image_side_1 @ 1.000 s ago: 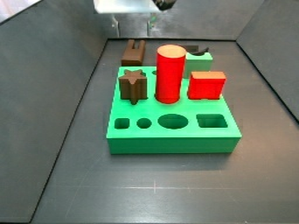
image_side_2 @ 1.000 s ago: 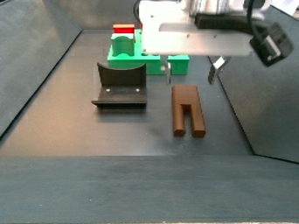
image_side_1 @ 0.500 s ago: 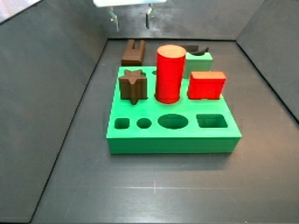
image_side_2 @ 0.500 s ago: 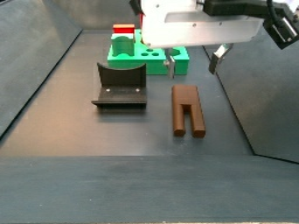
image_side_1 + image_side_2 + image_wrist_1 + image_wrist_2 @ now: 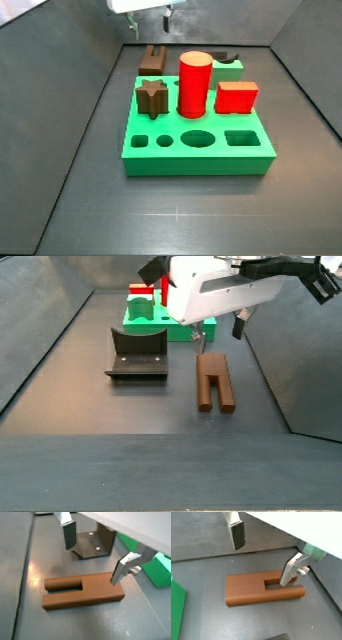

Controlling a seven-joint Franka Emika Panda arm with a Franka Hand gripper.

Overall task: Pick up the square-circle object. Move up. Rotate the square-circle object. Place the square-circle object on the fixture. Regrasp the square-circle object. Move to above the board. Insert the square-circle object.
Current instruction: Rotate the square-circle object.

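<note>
The square-circle object (image 5: 214,381), a long dark brown peg with a notched end, lies flat on the floor. It shows in both wrist views (image 5: 83,592) (image 5: 261,592) and behind the board in a side view (image 5: 154,60). My gripper (image 5: 219,331) hovers above it, open and empty, with the fingers (image 5: 68,534) (image 5: 236,534) spread wide apart over the peg's end. The gripper also shows at the top of a side view (image 5: 150,22). The fixture (image 5: 136,353), a dark L-shaped bracket, stands beside the peg (image 5: 93,542) (image 5: 229,66). The green board (image 5: 198,140) (image 5: 154,321) lies beyond.
On the board stand a red cylinder (image 5: 195,85), a red cube (image 5: 237,97) and a short brown star peg (image 5: 151,98). Grey walls slope up round the floor. A board corner shows in both wrist views (image 5: 160,569) (image 5: 176,607).
The gripper has turned and risen a little above the peg, still open. The peg, fixture and board have not moved.
</note>
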